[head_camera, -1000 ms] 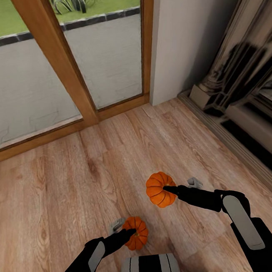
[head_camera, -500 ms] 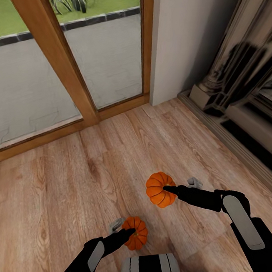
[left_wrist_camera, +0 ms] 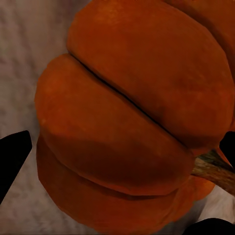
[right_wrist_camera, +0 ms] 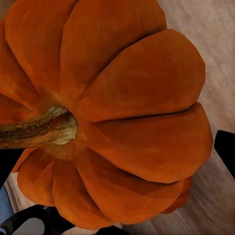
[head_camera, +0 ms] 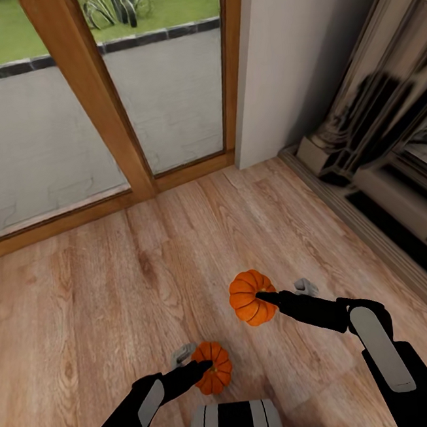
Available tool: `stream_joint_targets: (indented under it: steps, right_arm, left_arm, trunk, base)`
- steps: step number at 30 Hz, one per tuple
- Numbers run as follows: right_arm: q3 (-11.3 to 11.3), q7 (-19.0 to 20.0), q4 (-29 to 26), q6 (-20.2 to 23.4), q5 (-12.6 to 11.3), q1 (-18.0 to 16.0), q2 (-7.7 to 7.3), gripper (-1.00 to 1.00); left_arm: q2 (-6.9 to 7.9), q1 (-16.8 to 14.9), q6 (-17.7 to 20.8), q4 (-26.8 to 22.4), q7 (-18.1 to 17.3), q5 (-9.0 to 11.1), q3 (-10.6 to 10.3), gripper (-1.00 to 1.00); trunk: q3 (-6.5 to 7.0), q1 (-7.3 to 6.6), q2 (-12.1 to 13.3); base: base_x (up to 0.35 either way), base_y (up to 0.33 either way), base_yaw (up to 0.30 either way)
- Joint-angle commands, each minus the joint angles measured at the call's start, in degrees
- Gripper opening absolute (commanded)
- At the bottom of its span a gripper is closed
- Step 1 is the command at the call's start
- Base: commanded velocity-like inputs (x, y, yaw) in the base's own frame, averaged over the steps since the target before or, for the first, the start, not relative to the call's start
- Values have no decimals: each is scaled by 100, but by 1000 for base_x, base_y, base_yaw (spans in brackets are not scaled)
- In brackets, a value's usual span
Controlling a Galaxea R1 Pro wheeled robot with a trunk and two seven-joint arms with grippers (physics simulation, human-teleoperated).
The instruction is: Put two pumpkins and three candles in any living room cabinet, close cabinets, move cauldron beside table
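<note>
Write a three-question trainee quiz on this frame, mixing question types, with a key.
1. True or false: each claw is shut on a small round bright-orange pumpkin.
2. Multiple choice: in the head view, what lies beyond the wooden plank floor, straight ahead? A) a glass door with a wooden frame B) a kitchen sink C) a staircase
3. Fill in: the pumpkin that stands farther from the robot's trunk in the head view is held by the ___ claw.

Key:
1. True: the left claw grips the left pumpkin, and the right claw grips the right pumpkin.
2. A, the glass door.
3. right
</note>
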Motion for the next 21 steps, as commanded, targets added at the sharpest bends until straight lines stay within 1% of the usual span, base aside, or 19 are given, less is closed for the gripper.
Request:
stream_joint_targets:
  steps: [1,6,7,10,11,13,15,16,18,19,21]
  right_arm:
    - [-1,-29,-3,22,-17,-2,-1,-100]
    - [-1,-29,-3,22,-17,-2,-1,-100]
    - [-1,-29,-3,22,-17,-2,-2,-100]
    - [-1,-29,-3,22,-17,-2,-2,-100]
    - [-1,-29,-3,22,-17,-2,-2,-100]
    - [-1,-29,-2,22,-17,-2,-2,-100]
    - [-1,-29,-3,22,-17,-2,-2,-100]
    - [-1,-29,-3,22,-14,-2,-2,-100]
    - [-3,-29,-3,22,-9,-2,-2,-100]
    - [-2,-29,0,20,-9,-2,-2,-100]
    - [-2,-29,3,18,-8,-2,-2,-100]
  left_arm:
    - [4,0,23,-6,29,14,-22,-100]
    - [20,0,41,-12,-7,14,-6,-100]
    - [30,0,51,-13,-99,14,-3,-100]
    - [83,0,135,-17,-628,18,16,-100]
    - [138,0,232,-22,-848,21,19,-100]
    - [259,0,456,-62,-1144,22,21,-100]
    - [366,2,659,-288,-1343,27,17,-100]
    - [419,6,752,-391,-1387,29,14,-100]
    - [607,15,1059,-590,-1450,33,24,-100]
    - [708,16,1141,-635,-1466,37,89,-100]
    - [884,17,1337,-674,-1484,39,405,-100]
  trunk:
    - [19,-3,0]
    - [130,-16,7]
    - [152,-19,8]
    - [219,-26,12]
    - [241,-29,14]
    - [285,-34,16]
    - [330,-39,19]
    - [352,-42,20]
    - [396,-47,23]
    - [418,-50,24]
    - [463,-55,27]
  base:
    - [0,0,0]
    - [0,0,0]
    - [0,0,0]
    - [0,0,0]
    - [0,0,0]
    - [0,0,0]
    - [0,0,0]
    - [0,0,0]
    - [0,0,0]
    - [0,0,0]
    - [0,0,0]
